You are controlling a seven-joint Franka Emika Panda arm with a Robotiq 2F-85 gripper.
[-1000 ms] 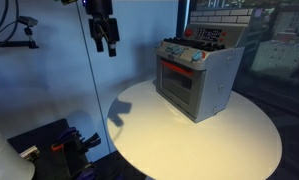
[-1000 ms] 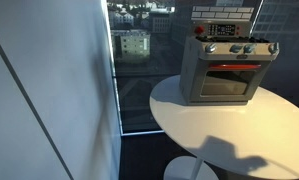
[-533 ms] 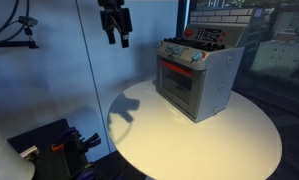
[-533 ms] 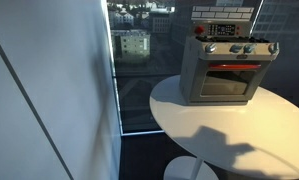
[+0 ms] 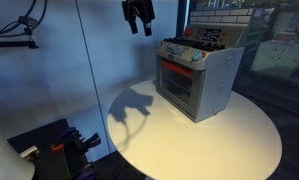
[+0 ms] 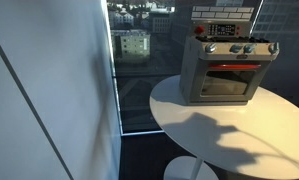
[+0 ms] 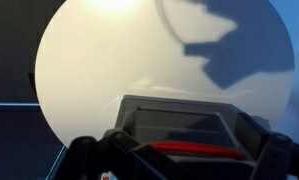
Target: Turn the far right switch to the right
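Switch [image 6: 272, 47], the rightmost in the row of knobs along the top front edge of the oven [image 6: 224, 75], sits at the right end of that panel, just above the door. In an exterior view the same switch [image 5: 197, 57] is the knob nearest the oven's [image 5: 194, 80] right front corner. The oven stands on the far part of a round white tabletop [image 5: 239, 140], its door facing the near left.

The gripper [image 5: 142, 27] hangs high in the air, up and to the left of the oven, well apart from it and from the switch. Its fingers [image 5: 148, 29] look spread, with nothing between them. Its shadow [image 5: 129, 108] falls on the left part of the tabletop.

In the wrist view the oven [image 7: 184, 125] shows at the lower edge, blurred, with the tabletop [image 7: 89, 60] behind it and the arm's shadow [image 7: 239, 50] at the upper right.
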